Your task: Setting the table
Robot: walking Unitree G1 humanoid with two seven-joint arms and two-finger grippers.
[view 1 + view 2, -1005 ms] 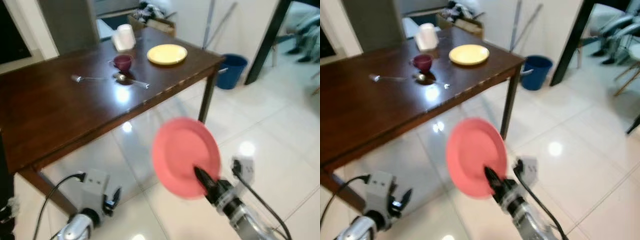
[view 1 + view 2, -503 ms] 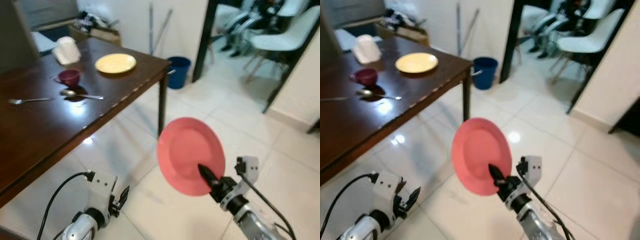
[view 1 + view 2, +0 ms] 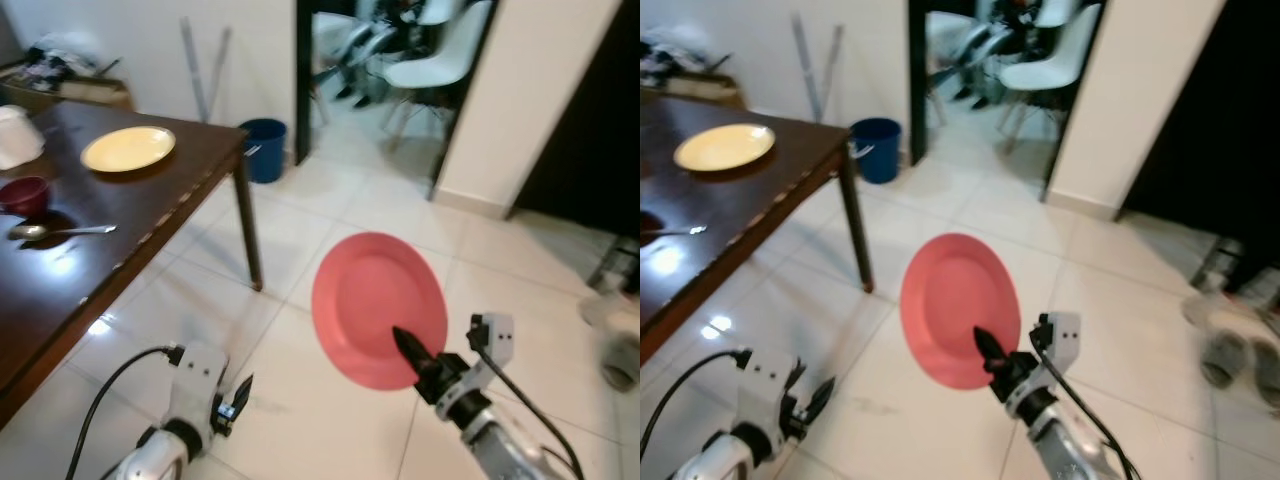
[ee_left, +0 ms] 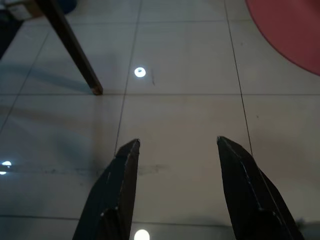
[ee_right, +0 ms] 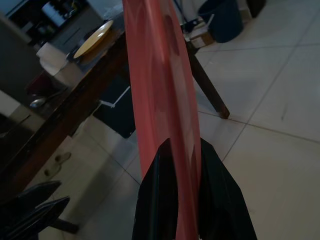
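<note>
The dark wooden table's (image 3: 150,215) corner stands well left of open white tiled floor (image 3: 330,215). The right gripper (image 3: 408,352), raised forward, pinches the upright pink plate's (image 3: 375,305) lower rim; the left gripper (image 4: 175,150) hangs low, fingers apart, empty.

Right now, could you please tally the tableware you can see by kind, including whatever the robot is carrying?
Plates: 2, the pink plate clamped in the right gripper and the yellow plate on the table
Cups: 1, the maroon cup
Spoons: 1, the spoon
Total: 4
</note>
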